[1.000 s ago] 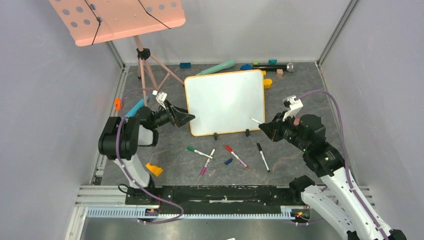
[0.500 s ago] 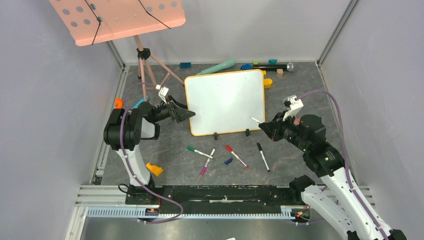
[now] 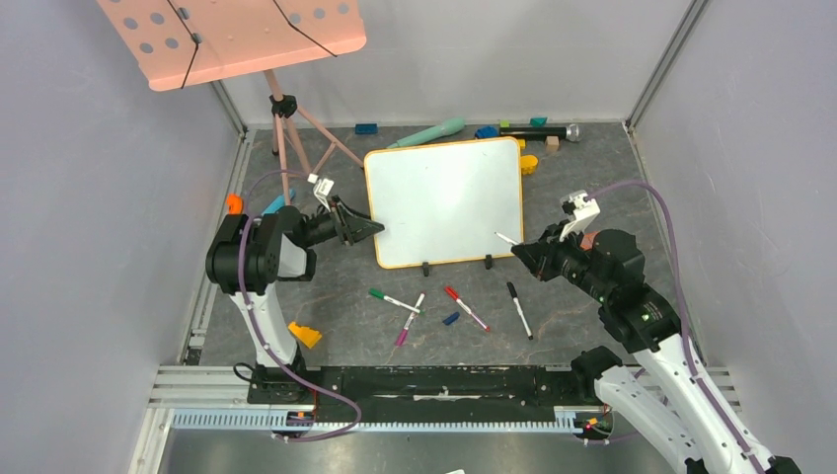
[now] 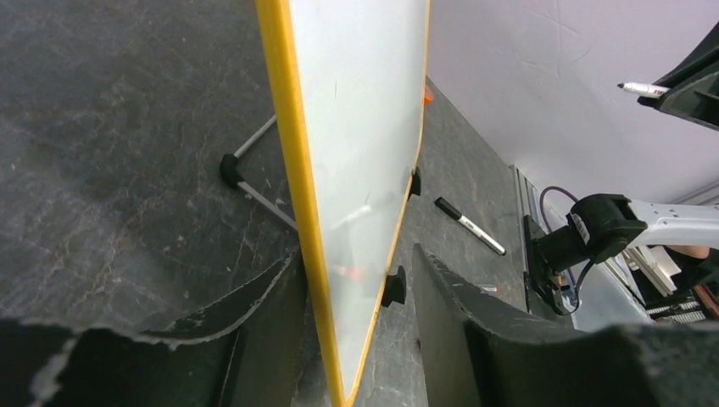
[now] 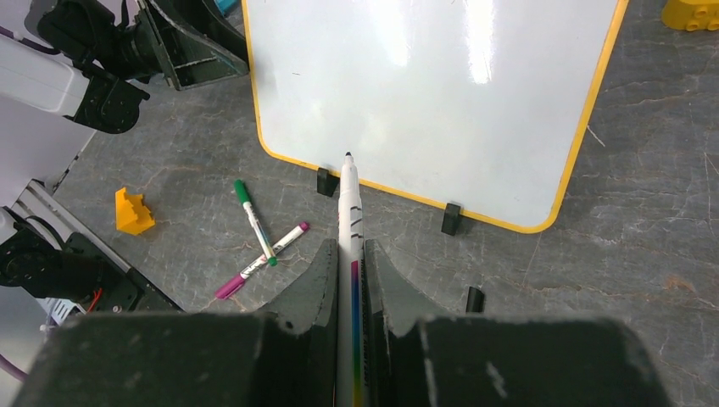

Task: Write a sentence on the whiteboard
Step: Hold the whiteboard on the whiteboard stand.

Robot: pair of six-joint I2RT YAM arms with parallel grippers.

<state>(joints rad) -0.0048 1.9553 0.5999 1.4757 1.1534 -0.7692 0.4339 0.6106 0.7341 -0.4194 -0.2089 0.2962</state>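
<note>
The whiteboard (image 3: 444,202) stands propped on two black clip feet, its yellow-framed face blank; no sentence shows on it. My left gripper (image 3: 370,229) straddles the board's left edge near the bottom corner. In the left wrist view the gripper (image 4: 356,254) is open: one finger lies against the yellow frame of the whiteboard (image 4: 356,127), the other stands apart from its face. My right gripper (image 3: 523,252) is shut on a white marker (image 3: 505,239). From the right wrist, the marker (image 5: 349,203) points at the whiteboard (image 5: 441,93), its tip past the bottom edge.
Loose markers lie in front of the board: green (image 3: 393,300), purple (image 3: 409,318), red (image 3: 465,308), black (image 3: 519,310). An orange block (image 3: 304,335) sits near the left base. The pink music stand (image 3: 232,35) and its tripod (image 3: 286,128) are back left. Toys (image 3: 474,128) line the back wall.
My left gripper has stayed at the board's left edge and its jaws have narrowed around it. The right arm has stayed in place, still holding the marker.
</note>
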